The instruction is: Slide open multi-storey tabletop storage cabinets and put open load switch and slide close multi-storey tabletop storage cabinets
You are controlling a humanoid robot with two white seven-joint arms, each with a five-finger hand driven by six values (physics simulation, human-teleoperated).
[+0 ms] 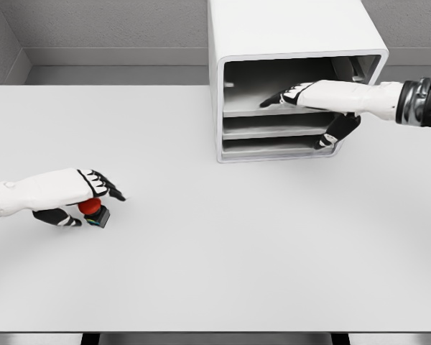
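White cabinet point(287, 43) with grey shelves, red-topped black switch point(93, 210), white hands with black fingers point(111, 188).

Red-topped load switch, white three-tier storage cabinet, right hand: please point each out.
Red-topped load switch point(92, 208): head view, on its red dome under the left hand.
White three-tier storage cabinet point(284, 25): head view, on its top panel.
Right hand point(287, 95): head view, at the fingertips over the upper shelf.
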